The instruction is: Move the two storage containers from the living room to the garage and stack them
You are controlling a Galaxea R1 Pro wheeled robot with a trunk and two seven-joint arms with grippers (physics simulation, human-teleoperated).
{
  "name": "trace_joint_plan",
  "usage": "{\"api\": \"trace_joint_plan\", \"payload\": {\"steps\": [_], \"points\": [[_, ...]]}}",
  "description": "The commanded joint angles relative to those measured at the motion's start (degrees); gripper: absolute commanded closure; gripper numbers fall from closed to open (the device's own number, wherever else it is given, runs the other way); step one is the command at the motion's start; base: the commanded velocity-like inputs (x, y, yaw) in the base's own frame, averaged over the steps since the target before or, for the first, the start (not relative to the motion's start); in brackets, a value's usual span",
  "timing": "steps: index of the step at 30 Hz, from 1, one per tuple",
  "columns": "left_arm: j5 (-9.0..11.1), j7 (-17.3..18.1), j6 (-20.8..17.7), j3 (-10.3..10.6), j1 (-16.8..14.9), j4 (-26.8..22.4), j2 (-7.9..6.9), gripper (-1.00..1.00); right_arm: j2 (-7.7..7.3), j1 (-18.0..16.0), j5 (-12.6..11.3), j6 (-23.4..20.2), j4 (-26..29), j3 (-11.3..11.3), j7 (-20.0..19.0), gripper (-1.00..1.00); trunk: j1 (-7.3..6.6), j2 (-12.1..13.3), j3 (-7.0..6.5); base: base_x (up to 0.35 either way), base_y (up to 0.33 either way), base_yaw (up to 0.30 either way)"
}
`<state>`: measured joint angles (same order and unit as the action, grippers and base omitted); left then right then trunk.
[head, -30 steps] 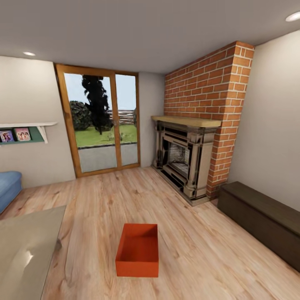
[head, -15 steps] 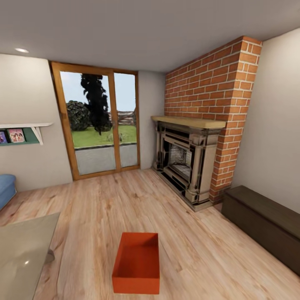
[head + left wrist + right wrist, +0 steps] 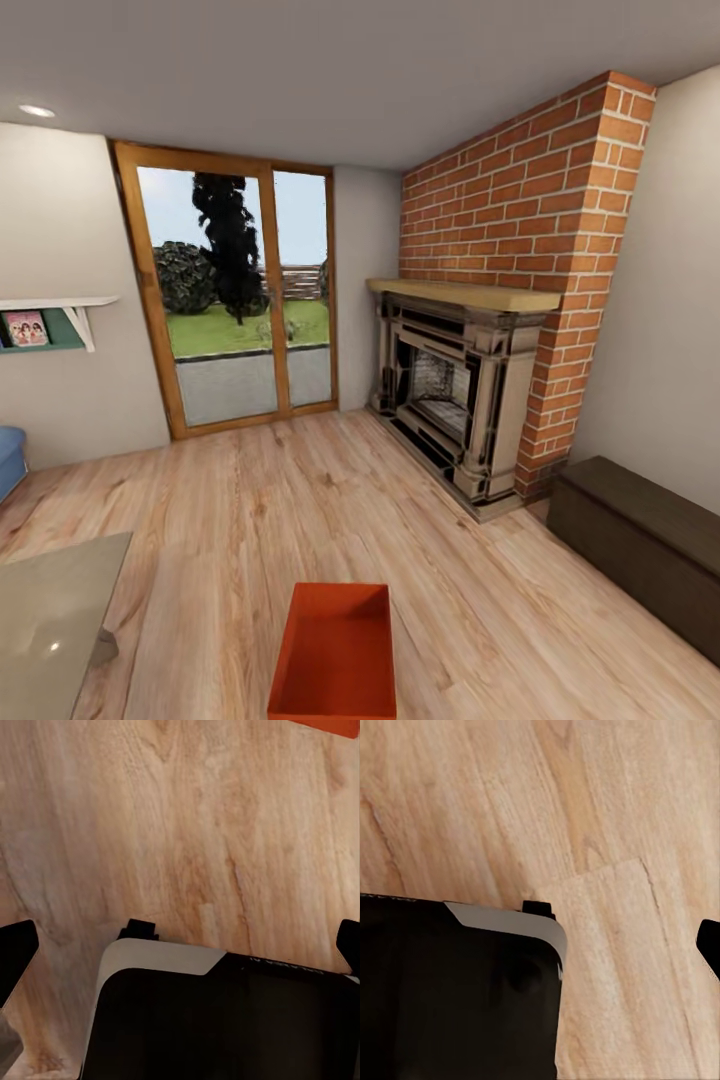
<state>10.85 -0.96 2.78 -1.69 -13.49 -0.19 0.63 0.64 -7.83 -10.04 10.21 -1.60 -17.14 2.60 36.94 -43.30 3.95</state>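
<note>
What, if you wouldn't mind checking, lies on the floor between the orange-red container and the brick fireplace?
In the head view, only bare wood plank floor separates the orange-red container from the fireplace.

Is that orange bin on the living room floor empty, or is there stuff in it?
Empty as far as shown: the orange bin sits upright on the wood floor, its open top showing bare inner walls and bottom. Its near end is cut off.
</note>
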Motion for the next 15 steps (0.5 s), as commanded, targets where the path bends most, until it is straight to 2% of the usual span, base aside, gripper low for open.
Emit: {"api": "trace_joint_plan", "payload": {"steps": [1,15], "points": [[0.24,-0.1,0.19,-0.14,-0.05,0.05,0.02,-1.0,0.01,-0.08,-0.56,0.25,-0.17,-0.57,0.01,-1.0,0.05,-0.07,0.09,0.322,0.111,0.0],[0.24,-0.1,0.19,-0.13,-0.05,0.06,0.03,-1.0,-0.08,-0.08,-0.53,0.06,-0.17,-0.64,-0.52,-1.0,0.05,-0.07,0.09,0.322,0.111,0.0]]}}
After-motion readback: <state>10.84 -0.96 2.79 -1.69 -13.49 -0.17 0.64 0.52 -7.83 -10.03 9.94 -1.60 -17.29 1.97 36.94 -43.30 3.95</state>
